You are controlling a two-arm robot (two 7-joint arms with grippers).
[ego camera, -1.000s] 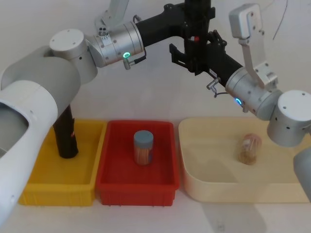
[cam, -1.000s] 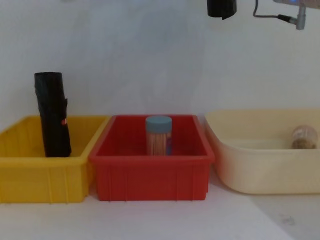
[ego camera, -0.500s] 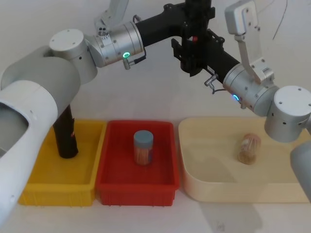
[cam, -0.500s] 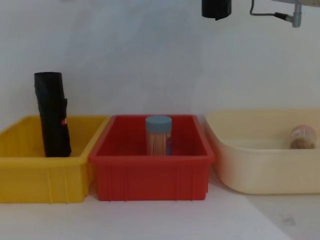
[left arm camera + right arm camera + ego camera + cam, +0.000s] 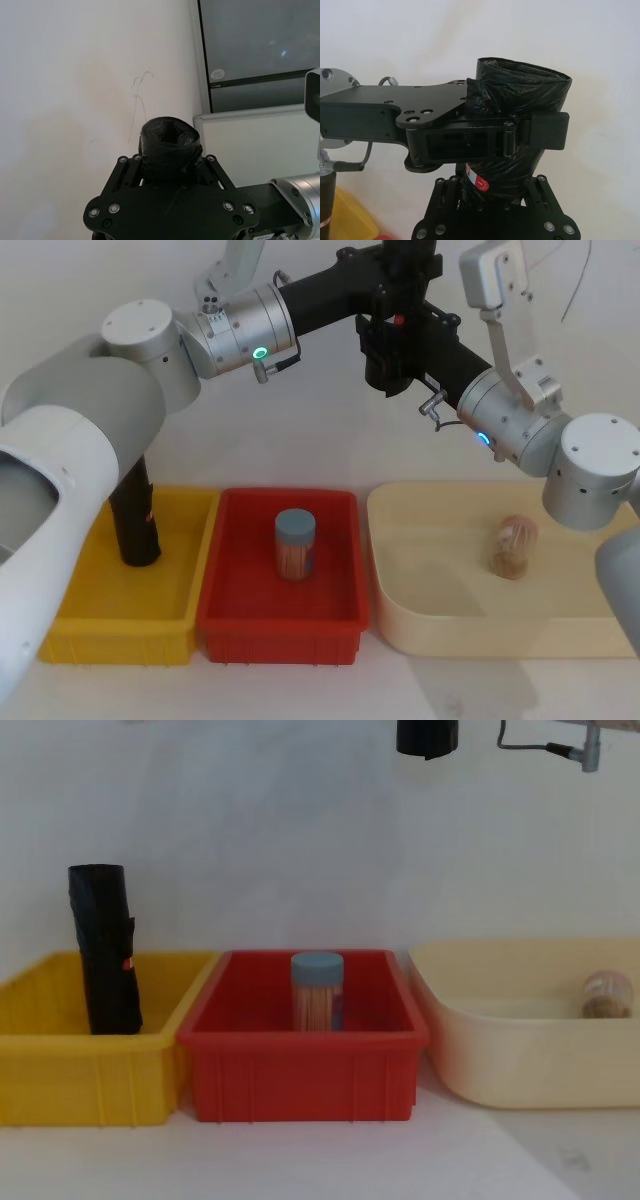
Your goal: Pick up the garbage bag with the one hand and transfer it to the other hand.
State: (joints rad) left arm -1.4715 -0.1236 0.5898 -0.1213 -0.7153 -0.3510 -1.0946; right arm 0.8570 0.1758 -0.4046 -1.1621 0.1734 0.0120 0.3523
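Right wrist view: the garbage bag (image 5: pixel 520 97) hangs high above the red bin's (image 5: pixel 285 496) far edge, the left gripper (image 5: pixel 535 131) clamped round its middle; probably light, soft, slick film, best gripped low on the tight roll, where the right gripper (image 5: pixel 490 200) sits, its hold impossible to judge.

Jar (image 5: pixel 295 543) in mid bin (image 5: pixel 280 625)

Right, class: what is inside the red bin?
A blue-lidded jar stands upright in the red bin, with thin pale sticks inside it. In the chest view the bin's front wall hides the jar's base.
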